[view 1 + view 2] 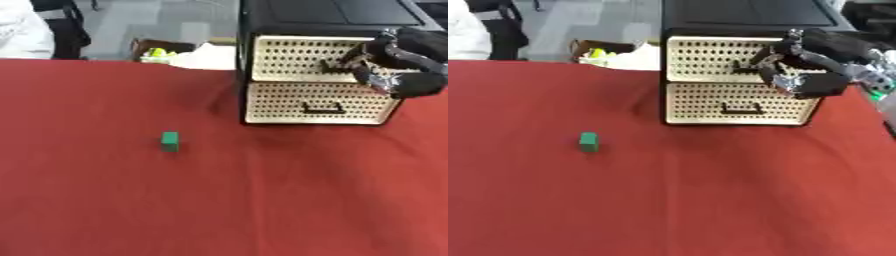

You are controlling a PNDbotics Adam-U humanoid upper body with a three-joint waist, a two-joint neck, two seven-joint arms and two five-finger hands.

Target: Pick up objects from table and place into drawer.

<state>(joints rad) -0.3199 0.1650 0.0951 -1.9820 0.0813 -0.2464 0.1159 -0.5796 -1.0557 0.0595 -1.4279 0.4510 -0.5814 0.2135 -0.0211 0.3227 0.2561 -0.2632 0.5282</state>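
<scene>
Right robot hand (811,65) at upper drawer (710,59); green block (589,141) unlabelled.

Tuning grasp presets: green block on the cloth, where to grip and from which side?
Take the green block from above, pinching its two long side faces. It stands alone on the red cloth, so nothing blocks the approach. The right hand is at the upper drawer.

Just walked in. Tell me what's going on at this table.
The robot's right hand is up at the front of the small two-drawer cabinet, fingers curled around the handle of the upper drawer. Both drawers look closed; the lower drawer is untouched. A small green block sits alone on the red tablecloth, well to the left of the cabinet, not yet picked up. The left hand is out of view.
</scene>
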